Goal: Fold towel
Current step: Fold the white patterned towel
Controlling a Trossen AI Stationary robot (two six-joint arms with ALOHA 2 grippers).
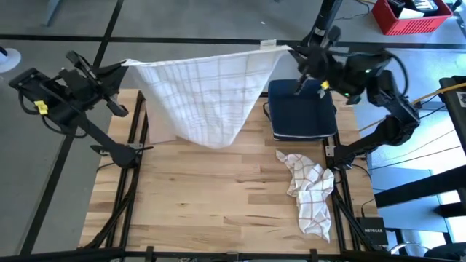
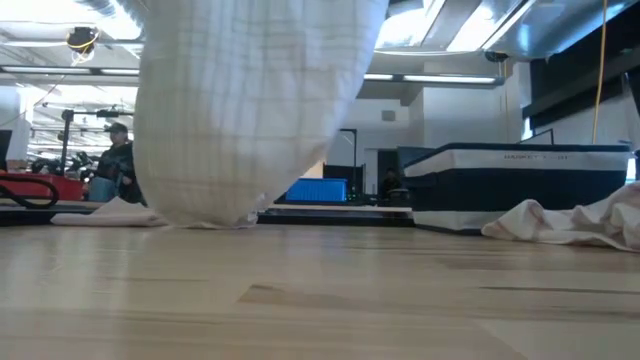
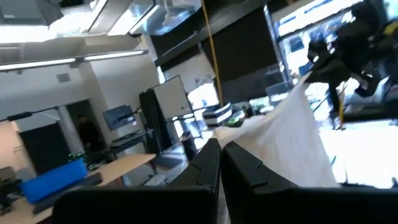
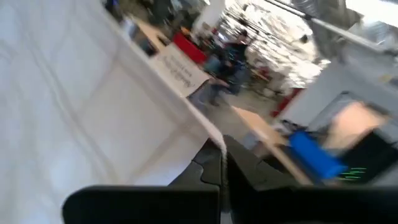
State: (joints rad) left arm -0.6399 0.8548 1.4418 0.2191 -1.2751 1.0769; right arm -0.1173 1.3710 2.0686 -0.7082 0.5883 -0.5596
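The left hand and right hand are each clamped on an upper corner of the white checked cloth towel, stretching its top edge crosswise above the far side of the wooden table. Its hanging point seems to brush the boards. Open wood lies nearer; a crumpled checked cloth and dark blue bin crowd the right.

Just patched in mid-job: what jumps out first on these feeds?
A white checked towel hangs stretched between both arms over the table's far side, the left gripper shut on one corner and the right gripper on the other, its lowest point brushing the wooden table. A second, crumpled towel lies near the right edge, in front of a dark blue bin.
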